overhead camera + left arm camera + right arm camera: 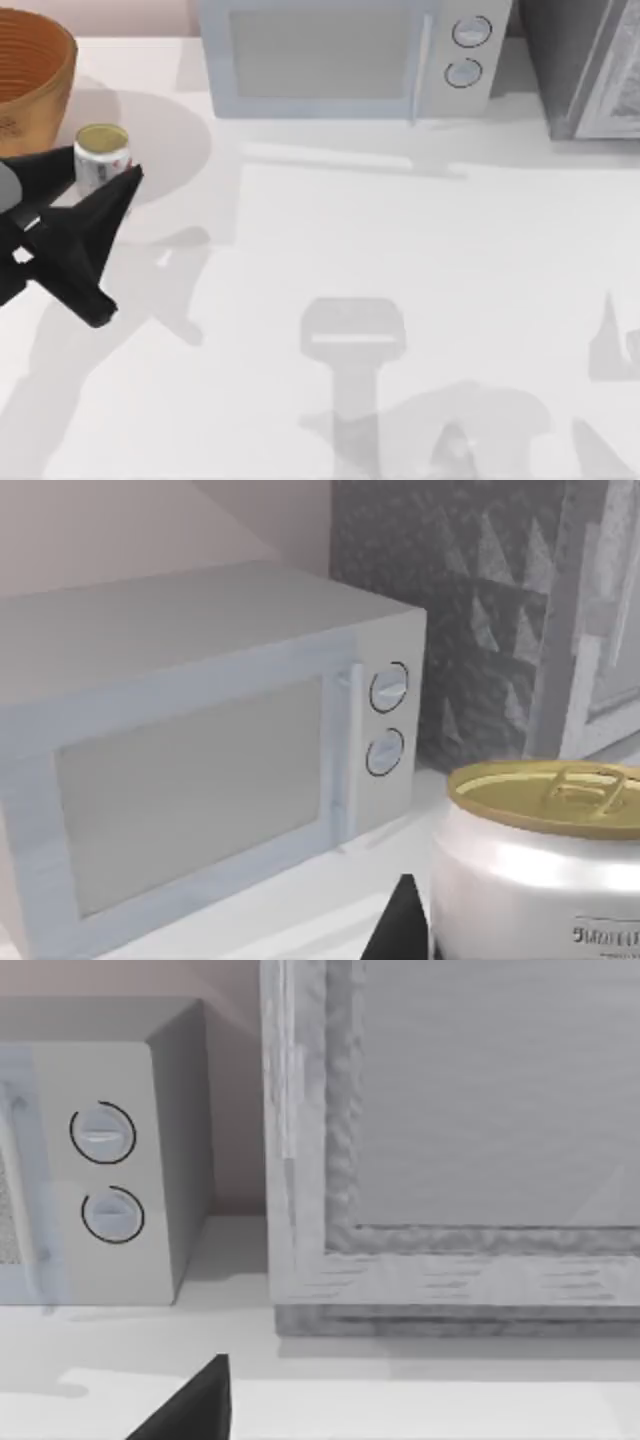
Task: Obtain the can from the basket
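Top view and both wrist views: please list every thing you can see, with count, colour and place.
can: one, gold top, pale side with red band, beside the basket, outside it, between the left gripper's fingers
basket: one, tan-brown, table's far left corner
microwave: one, pale grey, far edge, middle
cabinet: one, grey, far right
table: one, white
left gripper: one, black, around the can
right gripper: one, black, facing the cabinet
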Available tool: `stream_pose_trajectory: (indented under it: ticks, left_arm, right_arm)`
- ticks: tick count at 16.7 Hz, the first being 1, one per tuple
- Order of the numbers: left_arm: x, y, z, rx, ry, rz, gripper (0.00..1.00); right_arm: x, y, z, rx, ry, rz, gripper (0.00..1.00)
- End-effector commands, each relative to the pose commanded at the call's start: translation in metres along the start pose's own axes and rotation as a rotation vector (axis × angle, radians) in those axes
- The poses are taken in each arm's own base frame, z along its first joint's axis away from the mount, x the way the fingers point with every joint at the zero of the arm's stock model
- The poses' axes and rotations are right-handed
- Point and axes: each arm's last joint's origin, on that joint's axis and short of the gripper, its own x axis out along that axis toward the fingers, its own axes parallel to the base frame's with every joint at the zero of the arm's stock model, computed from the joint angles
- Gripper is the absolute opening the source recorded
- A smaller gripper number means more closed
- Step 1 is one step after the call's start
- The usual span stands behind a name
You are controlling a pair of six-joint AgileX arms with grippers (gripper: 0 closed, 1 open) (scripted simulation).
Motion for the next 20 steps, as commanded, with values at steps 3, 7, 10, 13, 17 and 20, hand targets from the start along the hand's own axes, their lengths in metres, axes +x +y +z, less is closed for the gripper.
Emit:
stream_pose_trajectory:
  ticks: [3,7,10,13,17,20]
  left_arm:
    - [0.026,0.007,0.008,-0.001,0.001,-0.135,0.0]
    - [0.066,0.016,0.003,-0.031,0.029,-0.305,0.0]
    - [0.095,0.024,-0.001,-0.025,0.02,-0.408,0.0]
    - [0.125,0.03,-0.014,-0.02,0.016,-0.513,0.0]
    - [0.161,0.038,-0.044,-0.039,0.028,-0.639,0.0]
    - [0.184,0.046,-0.075,-0.06,0.044,-0.707,0.0]
  right_arm:
    - [0.0,0.0,0.0,0.0,0.0,0.0,1.0]
    - [0.0,0.0,0.0,0.0,0.0,0.0,1.0]
    - [0.0,0.0,0.0,0.0,0.0,0.0,1.0]
    - [0.0,0.0,0.0,0.0,0.0,0.0,1.0]
    - [0.0,0.0,0.0,0.0,0.0,0.0,1.0]
    - [0.0,0.0,0.0,0.0,0.0,0.0,1.0]
